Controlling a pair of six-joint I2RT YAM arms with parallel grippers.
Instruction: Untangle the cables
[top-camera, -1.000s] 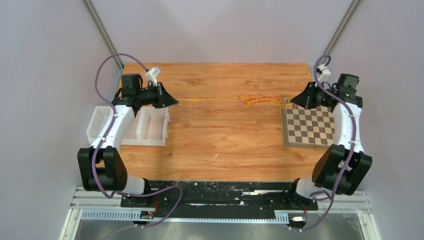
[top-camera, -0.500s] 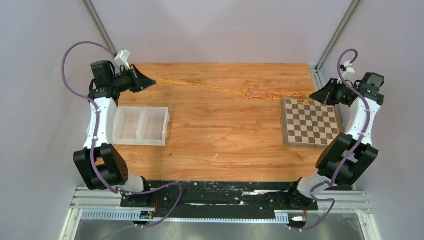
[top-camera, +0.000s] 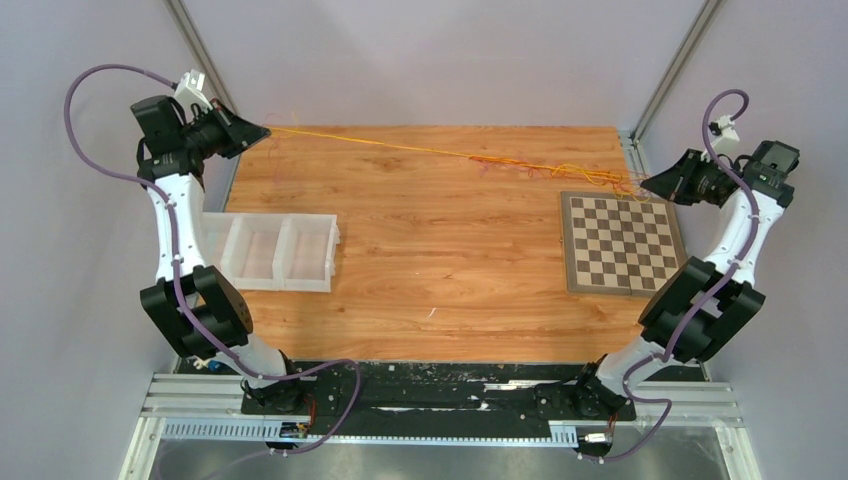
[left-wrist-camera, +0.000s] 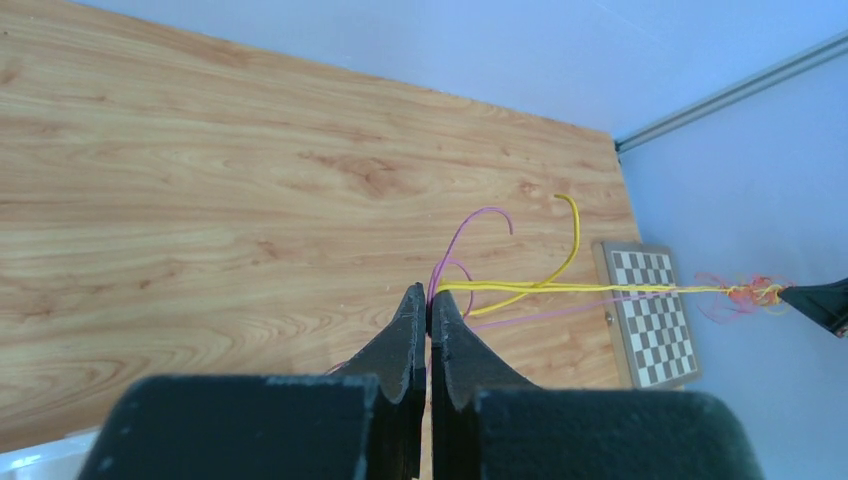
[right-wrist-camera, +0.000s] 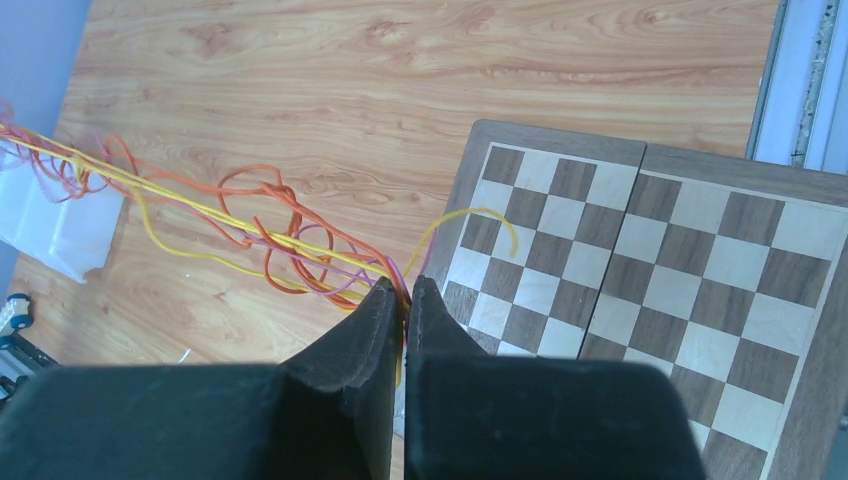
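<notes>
Above the wooden table (top-camera: 430, 270), between plain grey walls (top-camera: 430, 60), the cables (top-camera: 450, 153) stretch taut from far-left corner to right edge, left gripper (top-camera: 265, 130) and right gripper (top-camera: 645, 184) each clamped on an end. White bins (top-camera: 270, 250) hug the left edge, a chessboard (top-camera: 620, 242) the right, bare wood between them.

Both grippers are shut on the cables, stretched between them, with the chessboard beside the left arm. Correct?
No. The chessboard lies beside the right arm, as the top view shows. The left gripper and right gripper are indeed shut on the cables stretched between them.
</notes>
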